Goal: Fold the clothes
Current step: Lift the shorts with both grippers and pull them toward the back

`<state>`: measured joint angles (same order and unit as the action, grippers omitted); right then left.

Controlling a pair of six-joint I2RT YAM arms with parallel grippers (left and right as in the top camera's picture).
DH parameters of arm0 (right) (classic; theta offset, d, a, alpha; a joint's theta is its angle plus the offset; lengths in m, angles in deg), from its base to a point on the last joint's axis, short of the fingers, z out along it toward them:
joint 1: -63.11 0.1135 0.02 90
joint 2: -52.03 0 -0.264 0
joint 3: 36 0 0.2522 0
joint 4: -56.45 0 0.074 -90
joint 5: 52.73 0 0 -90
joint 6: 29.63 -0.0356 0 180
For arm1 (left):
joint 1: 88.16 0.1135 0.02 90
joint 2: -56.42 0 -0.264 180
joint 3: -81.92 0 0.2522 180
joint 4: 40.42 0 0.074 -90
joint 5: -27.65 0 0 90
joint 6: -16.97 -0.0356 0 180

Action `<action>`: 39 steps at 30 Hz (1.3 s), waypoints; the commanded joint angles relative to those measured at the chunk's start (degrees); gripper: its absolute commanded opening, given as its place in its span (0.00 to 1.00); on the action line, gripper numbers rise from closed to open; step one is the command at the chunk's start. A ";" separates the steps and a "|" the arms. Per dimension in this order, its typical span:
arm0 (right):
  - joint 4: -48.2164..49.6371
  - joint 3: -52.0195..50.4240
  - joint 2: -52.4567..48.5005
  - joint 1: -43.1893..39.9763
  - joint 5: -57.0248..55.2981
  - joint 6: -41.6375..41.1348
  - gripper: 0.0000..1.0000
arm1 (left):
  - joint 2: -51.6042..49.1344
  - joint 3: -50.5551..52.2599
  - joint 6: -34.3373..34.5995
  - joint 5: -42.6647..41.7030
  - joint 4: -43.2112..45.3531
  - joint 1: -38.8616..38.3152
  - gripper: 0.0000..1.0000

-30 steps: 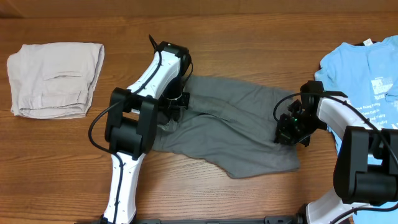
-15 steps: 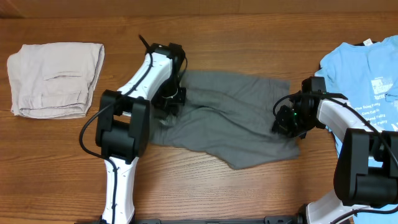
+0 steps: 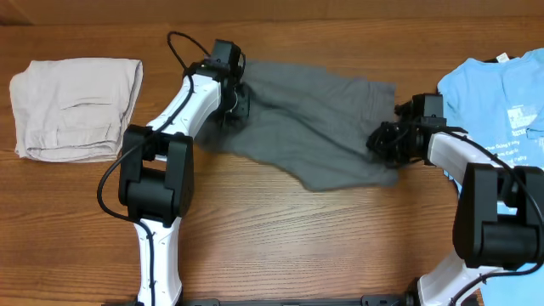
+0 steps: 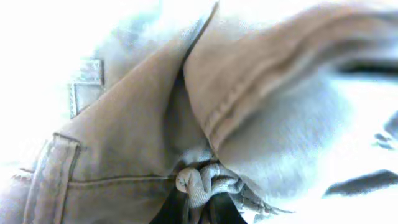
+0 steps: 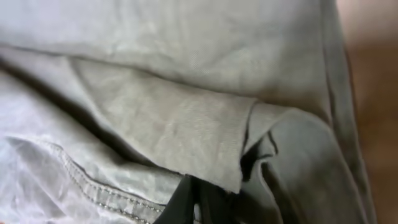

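Observation:
The clothes, dark-grey shorts (image 3: 314, 119), lie spread and rumpled across the table's far middle. My left gripper (image 3: 234, 102) is shut on their left edge; in the left wrist view a bunched knot of grey cloth (image 4: 202, 183) sits pinched between the dark fingertips, with a belt loop (image 4: 84, 84) further off. My right gripper (image 3: 384, 140) is shut on the right edge of the shorts; the right wrist view is filled with folded grey fabric (image 5: 180, 118) and a stitched hem, the dark fingers (image 5: 186, 202) clamped under a flap.
A pale beige folded garment (image 3: 76, 106) lies at the far left. A light-blue T-shirt with white print (image 3: 501, 102) lies at the right edge, partly under the right arm. Bare wooden table (image 3: 280, 238) stretches in front of the shorts.
Both grippers have moved toward the far edge of the table, dragging the shorts with them. The shorts now lie further back and about as stretched between the two grips as before.

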<state>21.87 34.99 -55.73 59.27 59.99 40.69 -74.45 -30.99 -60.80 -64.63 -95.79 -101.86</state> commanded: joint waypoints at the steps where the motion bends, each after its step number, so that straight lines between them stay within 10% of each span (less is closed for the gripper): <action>1: 5.31 -1.46 -6.51 1.55 -7.74 -0.50 0.04 | -11.15 8.83 -2.01 5.86 7.58 1.05 0.04; 13: 24.70 -1.33 -8.48 4.00 -15.02 -0.28 0.04 | -11.10 9.70 -7.78 5.86 20.31 1.07 0.04; 20: 23.87 3.19 -5.51 3.98 -8.68 2.29 0.04 | -6.16 -0.81 -10.34 5.86 7.93 1.07 0.04; 39: -26.51 9.46 11.58 3.72 -6.56 2.29 0.04 | 6.40 -10.99 2.23 5.51 -31.41 1.05 0.11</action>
<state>-1.62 44.04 -44.13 63.14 53.39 42.61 -66.93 -42.93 -63.95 -59.50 -125.34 -101.13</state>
